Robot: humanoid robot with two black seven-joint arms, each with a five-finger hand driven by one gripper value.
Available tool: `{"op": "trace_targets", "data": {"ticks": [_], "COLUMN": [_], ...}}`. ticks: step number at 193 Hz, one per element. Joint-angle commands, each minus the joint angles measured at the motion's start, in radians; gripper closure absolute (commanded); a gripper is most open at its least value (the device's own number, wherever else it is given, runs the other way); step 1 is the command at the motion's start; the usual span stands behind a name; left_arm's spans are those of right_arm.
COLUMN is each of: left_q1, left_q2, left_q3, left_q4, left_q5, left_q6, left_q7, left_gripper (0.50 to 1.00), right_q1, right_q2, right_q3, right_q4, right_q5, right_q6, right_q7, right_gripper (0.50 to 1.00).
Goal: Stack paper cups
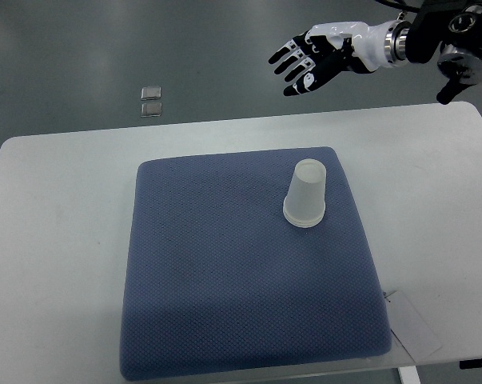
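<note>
A white paper cup (306,194) stands upside down on the blue mat (225,272), toward the mat's far right part. It may be more than one cup nested; I cannot tell. My right hand (304,61) hovers well above and beyond the table's far edge, fingers spread and holding nothing. It is up and away from the cup, not touching it. The left arm does not show.
The mat lies on a white table (57,224). A paper label (412,324) sticks out near the mat's front right corner. Two small clear squares (151,100) lie on the grey floor beyond the table.
</note>
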Motion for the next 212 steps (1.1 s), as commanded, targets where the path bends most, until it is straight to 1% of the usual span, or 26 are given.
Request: {"op": "trace_targets", "data": {"ticks": [1,17,37,58,90,126,142,162,212], "left_q1": [-0.001,0.001,-0.001,-0.001,-0.001,-0.001,-0.001,-0.001,0.001], "left_q2": [0.0,0.0,0.0,0.0,0.0,0.0,0.0,0.0,0.0], "left_q3": [0.0,0.0,0.0,0.0,0.0,0.0,0.0,0.0,0.0], "left_q4": [0.0,0.0,0.0,0.0,0.0,0.0,0.0,0.0,0.0], "left_q5": [0.0,0.0,0.0,0.0,0.0,0.0,0.0,0.0,0.0], "left_q6": [0.0,0.0,0.0,0.0,0.0,0.0,0.0,0.0,0.0], "left_q7": [0.0,0.0,0.0,0.0,0.0,0.0,0.0,0.0,0.0], "left_gripper": [0.5,0.5,0.5,0.5,0.5,0.5,0.5,0.5,0.5], "right_q1": [-0.15,-0.234,-0.343,-0.437,-0.538,-0.585,-0.595,-0.604,-0.612], "right_q2": [0.007,0.017,0.06,0.111,0.209,0.274,0.281,0.286,0.293], "right_q3": [0.195,0.306,0.468,0.597,0.758,0.834,0.84,0.84,0.84], "right_q4": [-0.073,-0.124,-0.172,-0.213,-0.27,-0.305,-0.308,-0.308,-0.308], "right_q5": [0.085,0.134,0.209,0.269,0.278,0.278,0.278,0.278,0.278], "right_q6": [-0.036,-0.048,-0.05,-0.05,-0.041,-0.038,-0.036,-0.036,-0.036], "right_q7": [0.049,0.065,0.088,0.091,0.094,0.094,0.099,0.126,0.129], "right_gripper": [0.711,0.711,0.707,0.673,0.671,0.668,0.666,0.66,0.658]}}
